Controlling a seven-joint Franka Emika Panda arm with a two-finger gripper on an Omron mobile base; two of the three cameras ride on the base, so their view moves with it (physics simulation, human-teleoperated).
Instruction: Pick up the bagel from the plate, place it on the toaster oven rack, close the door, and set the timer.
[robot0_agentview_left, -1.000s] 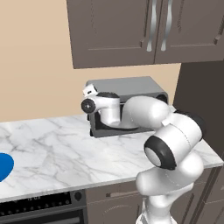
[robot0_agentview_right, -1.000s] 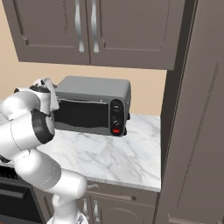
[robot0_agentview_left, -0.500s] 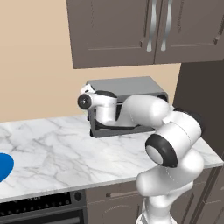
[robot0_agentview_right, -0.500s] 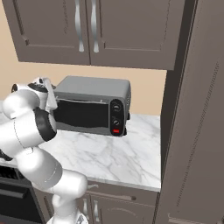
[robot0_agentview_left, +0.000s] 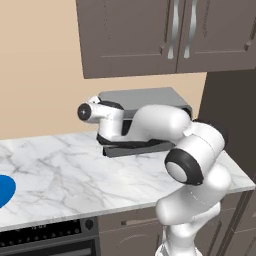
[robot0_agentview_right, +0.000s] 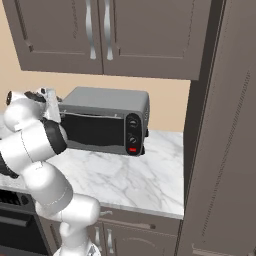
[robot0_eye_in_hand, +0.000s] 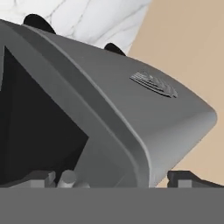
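The toaster oven (robot0_agentview_right: 102, 120) stands on the marble counter with its dark glass door (robot0_agentview_right: 92, 129) upright against the front. My gripper (robot0_eye_in_hand: 113, 179) is open at the oven's upper left corner (robot0_eye_in_hand: 144, 127); its fingertips (robot0_eye_in_hand: 43, 177) stand wide apart on either side of that corner. A small silver stub (robot0_eye_in_hand: 68, 177), apparently the end of the handle bar, shows beside the left fingertip. In the left base view my hand (robot0_agentview_left: 102, 120) is in front of the oven (robot0_agentview_left: 142, 97). The blue plate (robot0_agentview_left: 4, 190) pokes in at the far left edge. The bagel and the rack are out of view.
Dark wall cabinets (robot0_agentview_left: 165, 35) hang above the oven, and a tall dark cabinet (robot0_agentview_right: 225, 130) stands to its right. Two knobs and a red button (robot0_agentview_right: 133, 136) sit on the oven's right panel. A range (robot0_agentview_left: 45, 235) is below the counter at left.
My hand has slid a little to the left along the oven's top front edge, toward its left corner. The oven and the plate have not moved.
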